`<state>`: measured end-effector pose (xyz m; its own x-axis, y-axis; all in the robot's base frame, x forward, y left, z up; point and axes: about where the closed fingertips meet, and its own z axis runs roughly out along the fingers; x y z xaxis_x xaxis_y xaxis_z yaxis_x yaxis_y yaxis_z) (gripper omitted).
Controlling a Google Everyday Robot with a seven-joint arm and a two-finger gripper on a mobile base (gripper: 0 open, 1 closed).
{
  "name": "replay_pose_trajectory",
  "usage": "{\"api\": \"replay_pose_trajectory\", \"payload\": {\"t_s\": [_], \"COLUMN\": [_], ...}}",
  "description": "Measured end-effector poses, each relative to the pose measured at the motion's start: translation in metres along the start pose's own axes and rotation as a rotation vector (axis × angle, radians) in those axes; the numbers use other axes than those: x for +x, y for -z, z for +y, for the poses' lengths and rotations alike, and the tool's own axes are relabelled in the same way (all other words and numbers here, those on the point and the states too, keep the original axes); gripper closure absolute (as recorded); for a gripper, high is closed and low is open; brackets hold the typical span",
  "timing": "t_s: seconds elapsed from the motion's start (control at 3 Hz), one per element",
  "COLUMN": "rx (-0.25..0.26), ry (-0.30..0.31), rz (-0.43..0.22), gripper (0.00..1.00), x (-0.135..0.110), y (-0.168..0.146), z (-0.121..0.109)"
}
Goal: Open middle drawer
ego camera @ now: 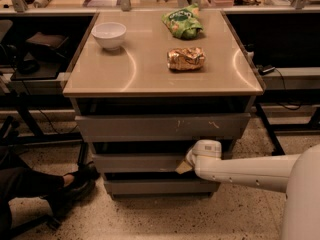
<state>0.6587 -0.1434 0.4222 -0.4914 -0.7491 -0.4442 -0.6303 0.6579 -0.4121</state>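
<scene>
The middle drawer (135,162) is a plain grey front between the larger scratched top front (160,127) and the slim bottom front (155,186) of a low cabinet. It looks pushed in, with a dark gap above it. My gripper (184,166) reaches in from the right on a white arm (250,171). Its tan tip lies against the right part of the middle drawer front, near its lower edge.
On the tan cabinet top (150,74) sit a white bowl (109,34), a green snack bag (183,22) and a brown snack bag (186,58). A person's black shoe (75,184) rests on the floor to the left. Dark desks flank the cabinet.
</scene>
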Motion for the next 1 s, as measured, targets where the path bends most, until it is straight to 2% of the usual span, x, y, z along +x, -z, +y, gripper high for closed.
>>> {"api": "replay_pose_trajectory", "payload": {"t_s": [0.33, 0.67, 1.0], "rx": [-0.045, -0.055, -0.055], "ry": [-0.032, -0.046, -0.046], "rz": [0.013, 0.018, 0.018], "gripper": [0.0, 0.0, 0.19], "x": [0.0144, 0.019, 0.019], "y": [-0.0221, -0.0249, -0.0249], "z": [0.0066, 0.0077, 0.0077]}}
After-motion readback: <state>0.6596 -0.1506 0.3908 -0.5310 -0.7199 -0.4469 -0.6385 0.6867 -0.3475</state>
